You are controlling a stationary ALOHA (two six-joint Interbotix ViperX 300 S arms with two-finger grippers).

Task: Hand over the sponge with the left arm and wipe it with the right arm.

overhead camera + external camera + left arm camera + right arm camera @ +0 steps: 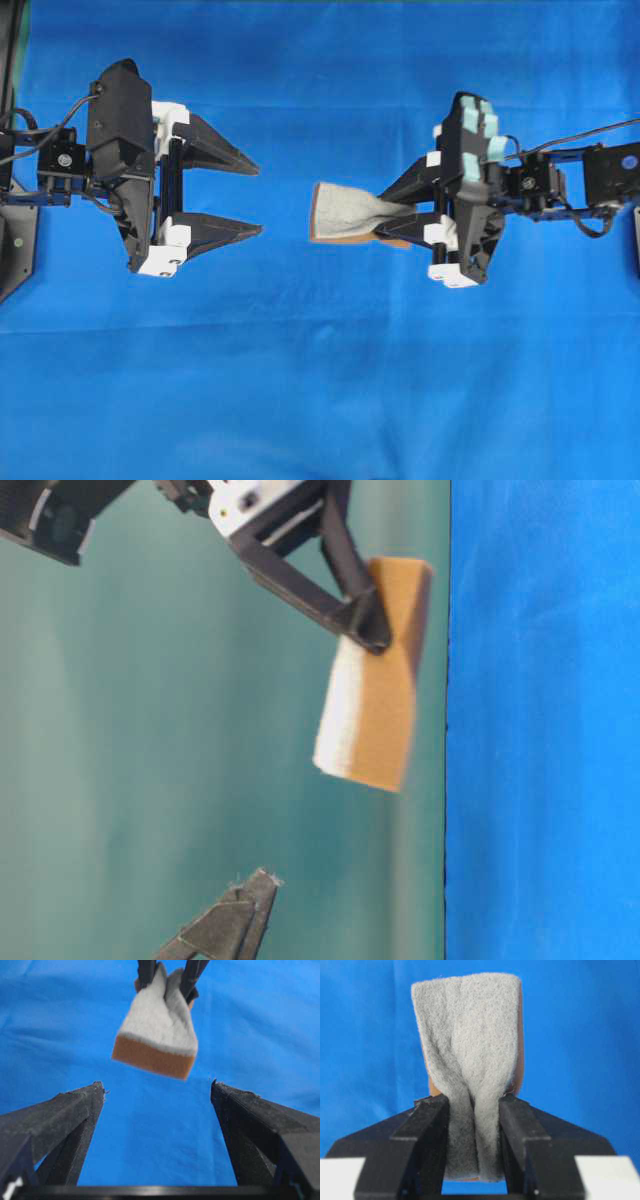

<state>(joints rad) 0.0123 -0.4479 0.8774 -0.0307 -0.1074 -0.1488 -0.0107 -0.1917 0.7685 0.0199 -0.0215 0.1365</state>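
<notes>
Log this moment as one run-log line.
stage: handover done | sponge: pinched in right claw, above cloth | left claw: open, empty, apart from sponge

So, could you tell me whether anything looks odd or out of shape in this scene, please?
Only the grey-topped, orange-based sponge block: the blue-patched right gripper pinches one end so hard that it creases into a narrow waist, while the free end flares. The plain black left gripper stands open, apart from it.
</notes>
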